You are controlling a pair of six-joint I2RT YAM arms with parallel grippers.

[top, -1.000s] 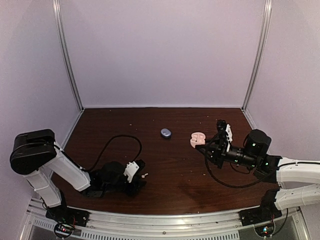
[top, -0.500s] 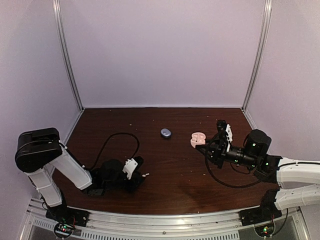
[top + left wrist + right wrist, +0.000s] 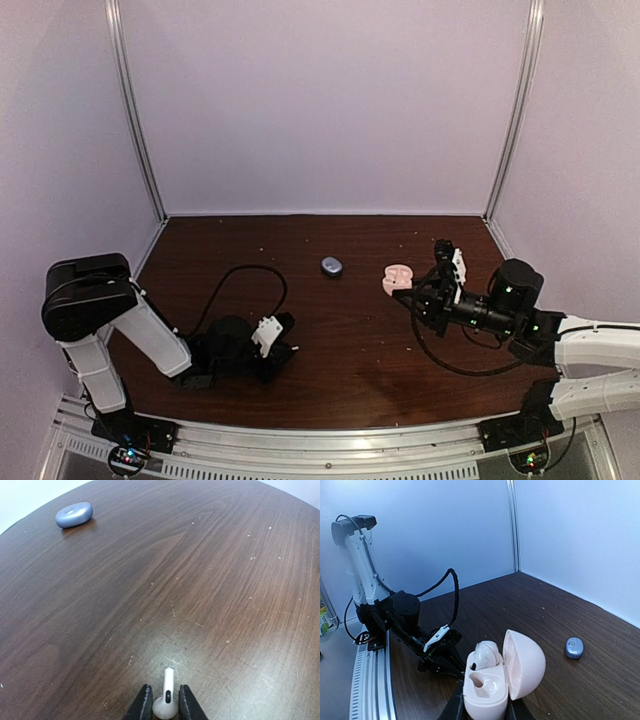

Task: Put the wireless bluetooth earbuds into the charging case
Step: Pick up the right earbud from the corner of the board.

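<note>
Since a second ago the left gripper [image 3: 284, 338] has slid a little to the right along the dark wooden table [image 3: 350, 375] and narrowed its jaws. The white earbud that lay just right of it is now between its fingers, its white tip still showing.

From above, the right gripper [image 3: 418, 293] is clenched on the pale pink rounded plastic charging case [image 3: 396, 278], holding it off the wood at the right. A blue-grey oval pebble-shaped case [image 3: 332, 266] lies far of centre, well apart from both arms.

The left wrist view shows the white stemmed plastic earbud [image 3: 169, 680] flat on the table. Its bulb sits between the fingertips [image 3: 144, 704] and its stem points away. The fingers stand tight beside the bulb, but I cannot tell whether they are pinching it yet.

In the right wrist view the pink case stands with its lid [image 3: 524, 664] swung open. A cream earbud [image 3: 485, 655] is seated in one well, and the well [image 3: 482, 682] beside it is empty.

The step in hand looks like the pick-up of the second earbud. Next the jaws probably need to finish closing, lift, and carry the earbud right to the empty well, stem downward.

The earbud lies close to the table's near edge, and a looped black cable [image 3: 245, 278] lies just far of the left gripper. Bare wood stretches between the two grippers, and the blue-grey case sits off that line.
</note>
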